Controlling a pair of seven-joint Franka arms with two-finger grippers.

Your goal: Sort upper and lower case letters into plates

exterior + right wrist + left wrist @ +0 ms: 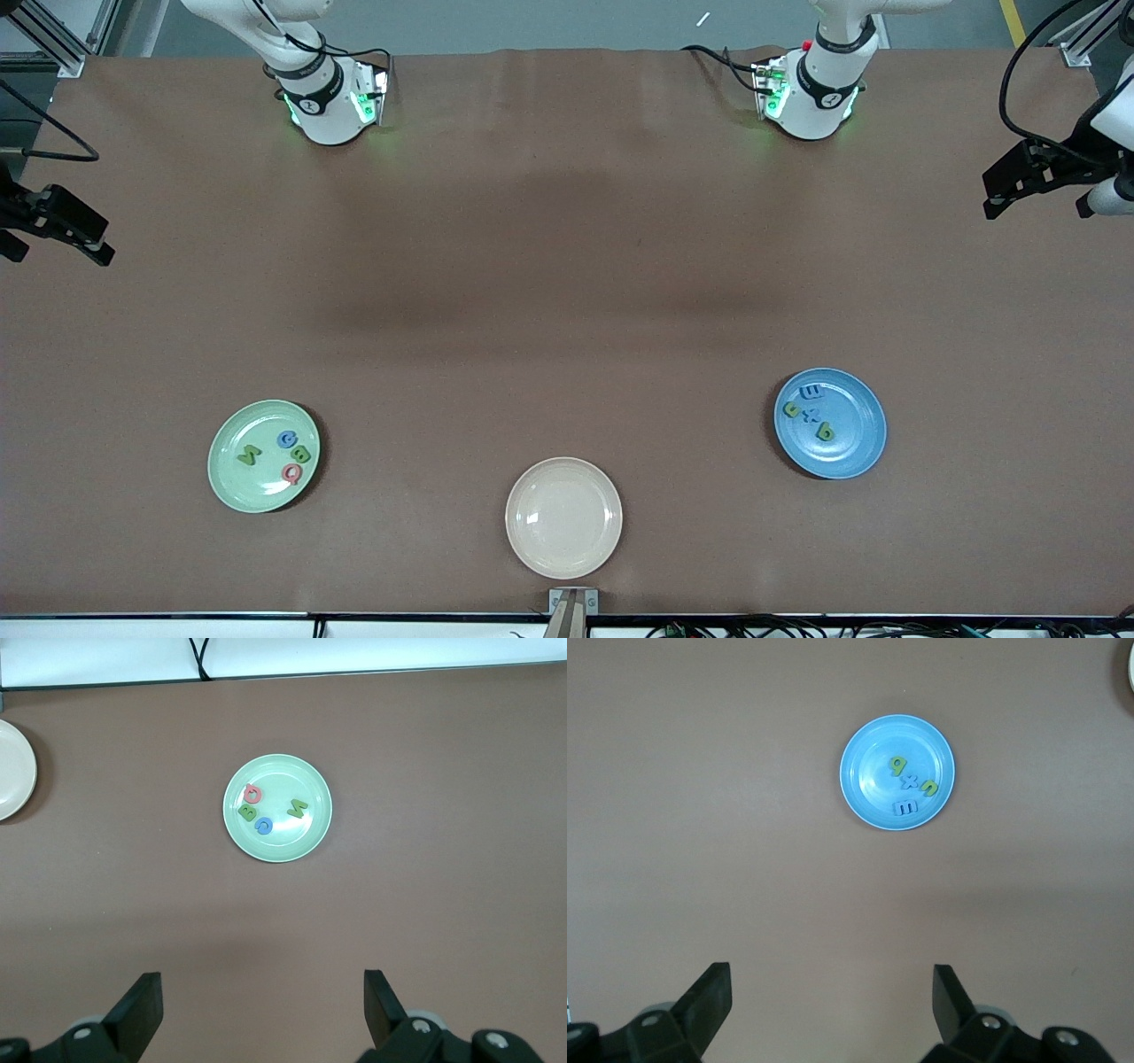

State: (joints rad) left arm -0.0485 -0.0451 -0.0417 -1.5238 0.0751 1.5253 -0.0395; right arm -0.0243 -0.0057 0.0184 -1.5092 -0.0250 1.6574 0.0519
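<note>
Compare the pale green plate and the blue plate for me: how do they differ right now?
The pale green plate sits toward the right arm's end of the table; the blue plate sits toward the left arm's end, slightly farther from the front camera. The green plate's four letters include a pinkish red one; the blue plate's four letters are only green and blue. Both are round, glossy and equal in size.

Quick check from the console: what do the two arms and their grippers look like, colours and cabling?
Both arms are white with black joint bands, green lights glowing at their bases, and black cables trailing. The left gripper and right gripper are black, each with two wedge-shaped fingers.
</note>
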